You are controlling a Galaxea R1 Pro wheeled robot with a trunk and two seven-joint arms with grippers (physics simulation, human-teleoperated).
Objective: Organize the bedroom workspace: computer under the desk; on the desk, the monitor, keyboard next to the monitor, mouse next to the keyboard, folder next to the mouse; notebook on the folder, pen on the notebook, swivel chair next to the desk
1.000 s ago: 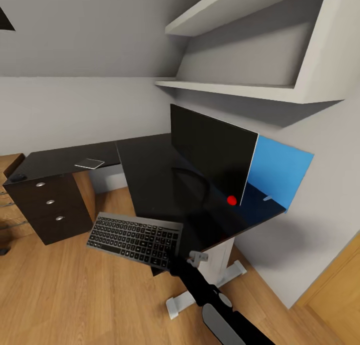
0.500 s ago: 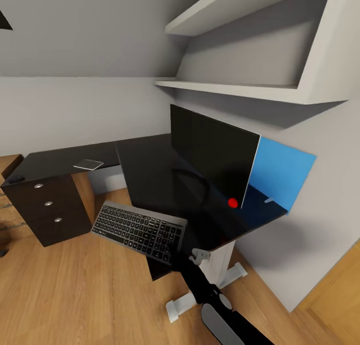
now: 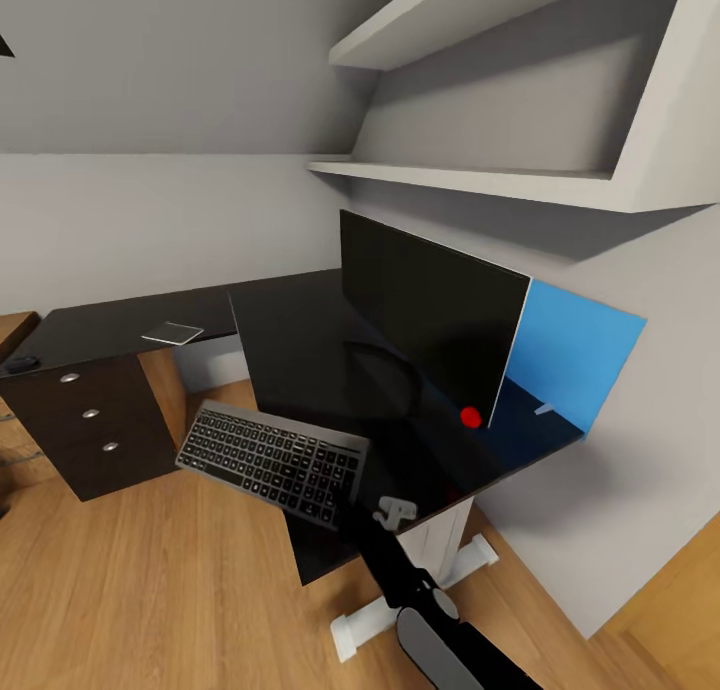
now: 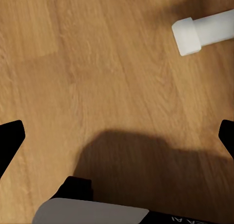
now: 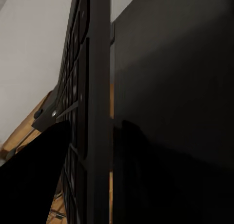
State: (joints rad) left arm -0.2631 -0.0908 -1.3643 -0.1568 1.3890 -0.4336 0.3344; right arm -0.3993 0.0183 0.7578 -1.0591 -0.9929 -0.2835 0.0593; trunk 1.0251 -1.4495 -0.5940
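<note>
glossy black desk [image 3: 300, 350], wood-plank floor [image 3: 150, 590]

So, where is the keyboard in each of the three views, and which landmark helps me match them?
Head view: the keyboard is low and left of centre, held out over the floor beside the desk.
Right wrist view: the keyboard is seen edge-on, as a tall dark strip beside the glossy desk.
Left wrist view: not in it.
Shared landmark: the wood plank floor.

Your head view looks down over the desk [image 3: 300, 340], monitor [image 3: 425, 315] at two o'clock. Your left wrist camera faces straight down at the plank floor [image 4: 97, 78]. Your right wrist camera sits very close along the keyboard [image 5: 92, 112] edge, sharing desk and keyboard with the head view.
</note>
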